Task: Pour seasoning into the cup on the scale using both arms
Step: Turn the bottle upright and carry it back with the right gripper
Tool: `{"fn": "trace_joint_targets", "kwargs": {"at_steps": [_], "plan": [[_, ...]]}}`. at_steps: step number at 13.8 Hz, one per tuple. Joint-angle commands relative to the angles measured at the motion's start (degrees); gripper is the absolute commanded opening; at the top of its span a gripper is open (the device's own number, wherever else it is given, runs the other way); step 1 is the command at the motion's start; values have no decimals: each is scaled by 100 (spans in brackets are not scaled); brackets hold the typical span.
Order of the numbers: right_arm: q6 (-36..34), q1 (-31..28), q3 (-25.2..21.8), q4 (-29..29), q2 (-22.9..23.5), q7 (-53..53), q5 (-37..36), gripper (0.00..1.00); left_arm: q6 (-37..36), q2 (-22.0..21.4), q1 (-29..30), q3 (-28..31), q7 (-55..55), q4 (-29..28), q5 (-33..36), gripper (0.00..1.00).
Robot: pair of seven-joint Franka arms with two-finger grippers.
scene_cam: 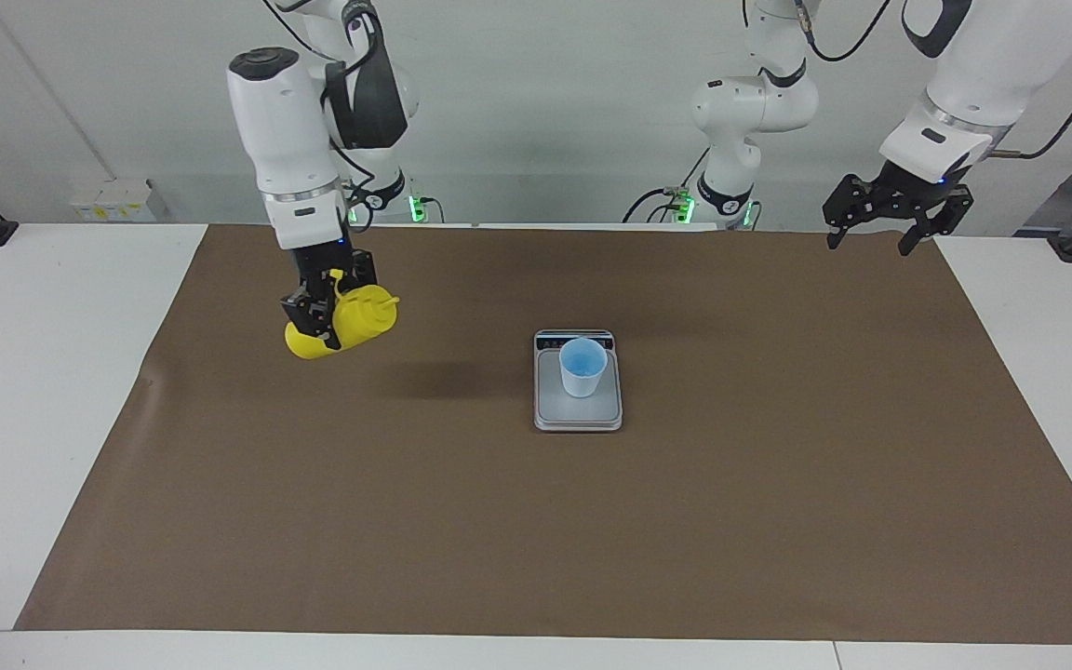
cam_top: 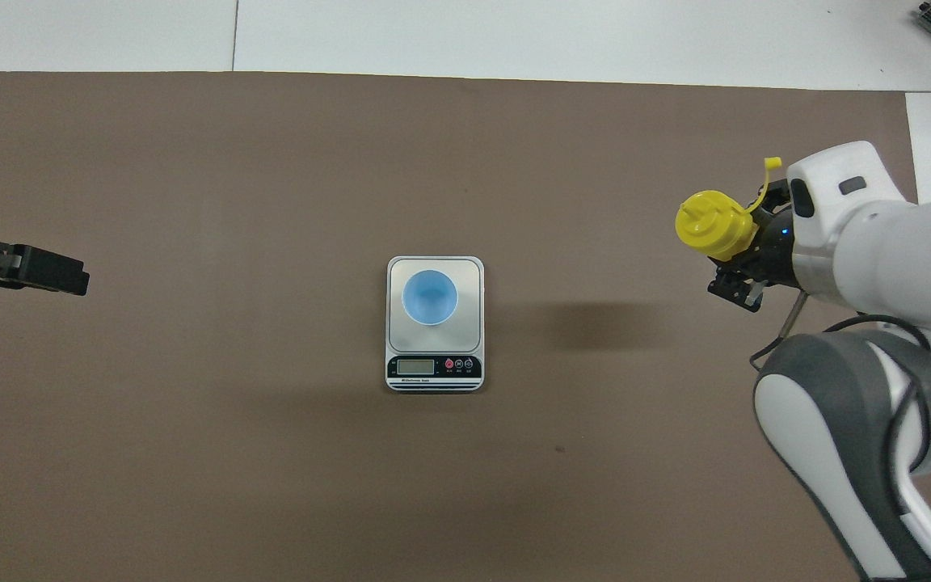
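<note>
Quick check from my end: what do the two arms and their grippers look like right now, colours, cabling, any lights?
Both arms are white, jointed and rounded, with dark grey joint caps and black cables looped along them. Green lights glow at the bases. The right gripper and the left gripper are black and two-fingered. A small blue light shows at the right arm's wrist.

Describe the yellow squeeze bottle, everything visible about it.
The seasoning bottle is bright yellow plastic, cylindrical, with a nozzle top and a thin tethered cap strap hanging loose. The right gripper is shut on its body, holding it tilted in the air above the brown mat, toward the right arm's end of the table. Nothing else touches it.
</note>
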Motion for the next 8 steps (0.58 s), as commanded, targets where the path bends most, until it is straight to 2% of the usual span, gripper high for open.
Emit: {"fn": "trace_joint_targets", "kwargs": {"at_steps": [1,3,6,8], "plan": [[-99,-579,74,-166,-173,-982,1100,0,-59,-102,100,-55,37,-83,-76,100],[-363,-983,65,-166,-155,-1728,1559,0,-59,-102,100,-55,37,-92,-67,100],[-530,-1650,65,-254,72,-3002,2831,0,-59,-102,100,-55,37,-83,-76,100],[-654,-1959,65,-298,318,-3330,3325,0,-59,-102,100,-55,37,-83,-76,100]]}}
